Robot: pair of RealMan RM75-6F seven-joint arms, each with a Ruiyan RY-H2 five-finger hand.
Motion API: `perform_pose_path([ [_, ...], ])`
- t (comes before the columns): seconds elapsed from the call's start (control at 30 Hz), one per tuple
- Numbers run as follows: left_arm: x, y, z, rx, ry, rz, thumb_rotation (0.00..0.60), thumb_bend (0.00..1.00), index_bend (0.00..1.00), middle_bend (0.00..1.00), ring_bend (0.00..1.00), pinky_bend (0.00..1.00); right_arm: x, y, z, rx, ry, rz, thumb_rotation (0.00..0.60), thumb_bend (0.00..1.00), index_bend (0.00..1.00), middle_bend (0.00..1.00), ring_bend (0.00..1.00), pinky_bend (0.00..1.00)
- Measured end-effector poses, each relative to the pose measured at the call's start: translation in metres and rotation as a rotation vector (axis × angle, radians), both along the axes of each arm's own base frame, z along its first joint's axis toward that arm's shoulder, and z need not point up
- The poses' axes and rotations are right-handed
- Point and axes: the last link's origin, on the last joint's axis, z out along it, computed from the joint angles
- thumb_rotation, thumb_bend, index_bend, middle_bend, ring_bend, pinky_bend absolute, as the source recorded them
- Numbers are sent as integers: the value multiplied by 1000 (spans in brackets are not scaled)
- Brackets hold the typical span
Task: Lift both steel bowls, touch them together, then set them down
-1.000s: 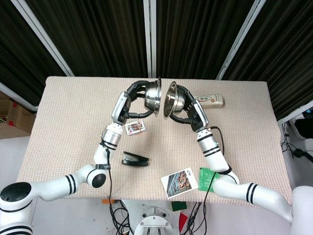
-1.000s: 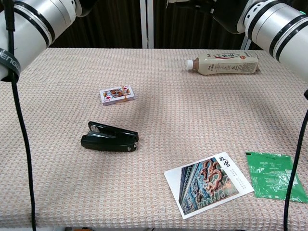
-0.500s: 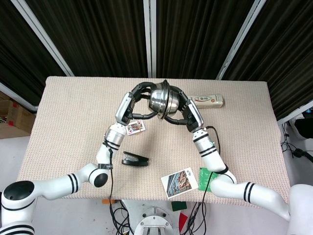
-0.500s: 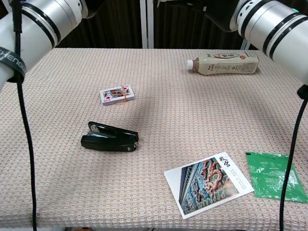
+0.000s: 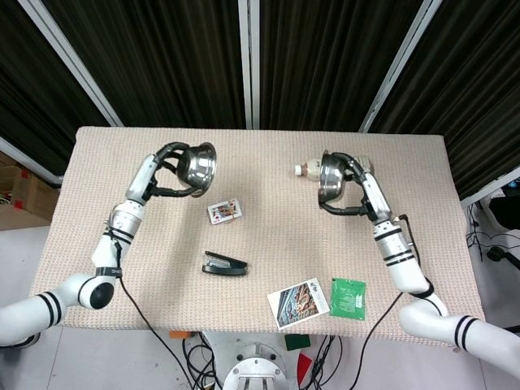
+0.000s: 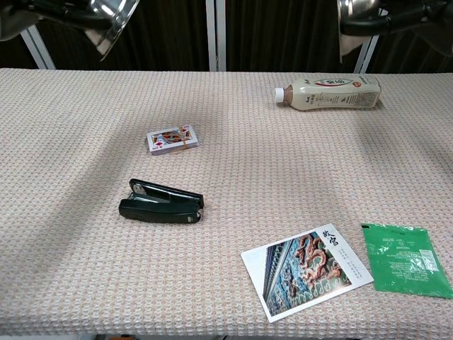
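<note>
My left hand (image 5: 166, 166) grips one steel bowl (image 5: 199, 163) by its rim, holding it in the air over the table's left part. The same bowl (image 6: 110, 20) shows tilted at the top left of the chest view. My right hand (image 5: 353, 180) grips the other steel bowl (image 5: 331, 176), held up over the table's right part, in front of the bottle. That bowl's underside (image 6: 361, 15) shows at the top right of the chest view. The two bowls are far apart, and neither touches the table.
On the woven mat (image 5: 146, 244) lie a deck of playing cards (image 6: 171, 139), a black stapler (image 6: 161, 202), a postcard (image 6: 306, 270), a green packet (image 6: 403, 258) and a drink bottle lying on its side (image 6: 329, 93).
The bowls came together over the table's middle half a second ago. Since then both hands have swung outward with their bowls, left going left and right going right.
</note>
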Motion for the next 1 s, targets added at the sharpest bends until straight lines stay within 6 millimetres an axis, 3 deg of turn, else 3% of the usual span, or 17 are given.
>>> perform_pose_path([
  [0.17, -37, -16, 17, 33, 341, 87, 600, 225, 634, 629, 488, 462, -26, 13, 10, -51, 330, -41, 600, 303, 621, 497, 489, 417],
  [0.4, -85, -46, 18, -16, 682, 227, 600, 233, 614, 629, 485, 461, -55, 35, 6, -37, 668, -133, 600, 303, 603, 488, 483, 423],
  [0.47, -93, -53, 16, -30, 734, 251, 600, 233, 565, 628, 484, 460, -61, 41, 3, -8, 703, -167, 600, 300, 554, 463, 469, 439],
  [0.53, -95, -56, 15, -37, 744, 258, 600, 233, 448, 616, 481, 459, -65, 45, 1, 17, 719, -190, 600, 261, 458, 406, 410, 453],
  [0.57, -95, -57, 14, -41, 736, 259, 600, 232, 353, 586, 469, 452, -66, 46, 0, 25, 719, -195, 600, 236, 409, 369, 370, 438],
  [0.63, -95, -58, 12, -52, 717, 254, 600, 225, 166, 460, 396, 415, -66, 47, -2, 36, 708, -199, 600, 131, 220, 216, 198, 324],
  [0.7, -94, -60, 10, -79, 705, 240, 600, 185, 10, 175, 207, 310, -67, 47, -4, 50, 699, -199, 600, 23, 37, 52, 32, 169],
  [0.73, -94, -60, 9, -91, 703, 233, 600, 152, 0, 57, 116, 265, -67, 48, -4, 55, 697, -198, 600, 3, 4, 13, 3, 123],
  [0.87, -93, -62, 11, -90, 679, 211, 600, 77, 0, 0, 8, 214, -67, 48, -2, 57, 678, -196, 600, 0, 0, 0, 0, 47],
  [1.0, -94, -63, 13, -60, 676, 216, 600, 56, 0, 0, 0, 172, -67, 50, 1, 64, 668, -195, 600, 0, 0, 0, 0, 7],
])
